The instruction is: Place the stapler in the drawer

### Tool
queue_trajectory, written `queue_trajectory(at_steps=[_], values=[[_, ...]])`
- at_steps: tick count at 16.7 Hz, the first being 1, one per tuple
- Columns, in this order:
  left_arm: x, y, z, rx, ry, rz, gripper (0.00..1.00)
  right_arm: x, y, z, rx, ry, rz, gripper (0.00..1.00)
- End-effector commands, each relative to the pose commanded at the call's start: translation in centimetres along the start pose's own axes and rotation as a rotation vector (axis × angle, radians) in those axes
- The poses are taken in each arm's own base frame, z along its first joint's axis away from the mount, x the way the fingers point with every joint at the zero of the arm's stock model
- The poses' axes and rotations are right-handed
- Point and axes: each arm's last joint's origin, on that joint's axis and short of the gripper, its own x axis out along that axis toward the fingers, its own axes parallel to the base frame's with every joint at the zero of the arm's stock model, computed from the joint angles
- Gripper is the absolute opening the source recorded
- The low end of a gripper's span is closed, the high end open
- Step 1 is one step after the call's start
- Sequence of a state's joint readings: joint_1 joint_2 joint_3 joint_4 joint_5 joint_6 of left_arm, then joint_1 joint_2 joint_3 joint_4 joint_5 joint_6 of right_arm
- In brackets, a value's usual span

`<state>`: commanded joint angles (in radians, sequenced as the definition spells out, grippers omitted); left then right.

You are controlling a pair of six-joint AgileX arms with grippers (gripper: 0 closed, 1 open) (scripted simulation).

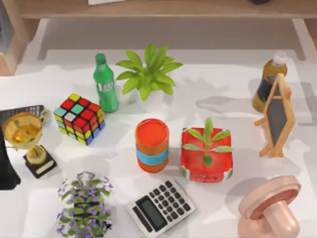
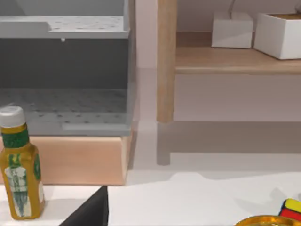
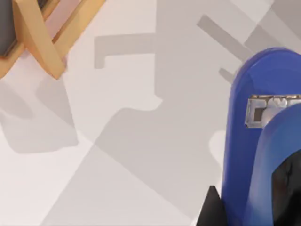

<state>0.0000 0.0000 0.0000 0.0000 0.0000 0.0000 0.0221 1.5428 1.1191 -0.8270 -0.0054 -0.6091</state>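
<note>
Close under right wrist: blue stapler (image 3: pixel 244 141), white table (image 3: pixel 117 165) in view; tool state unclear.

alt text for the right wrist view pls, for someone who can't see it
A bright-blue stapler with a small metal plate near its rounded end and a black part on its upper side is close to the camera, with the white table in view; whether the gripper has hold of it is unclear. Farther off on the table stand the light wooden legs of a small easel-style chalkboard, amid grey shadows.
</note>
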Motion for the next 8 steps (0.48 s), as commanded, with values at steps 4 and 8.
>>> queue_trajectory(at_steps=[4, 8], values=[[0.0, 0.0, 0.0, 0.0, 0.0, 0.0, 1.0, -6.0, -5.1, 3.7, -0.006, -0.202, -0.162, 0.0], [0.0, 0.0, 0.0, 0.0, 0.0, 0.0, 1.0, -9.6, -11.3, 5.2, 0.05, -0.274, -0.293, 0.0]])
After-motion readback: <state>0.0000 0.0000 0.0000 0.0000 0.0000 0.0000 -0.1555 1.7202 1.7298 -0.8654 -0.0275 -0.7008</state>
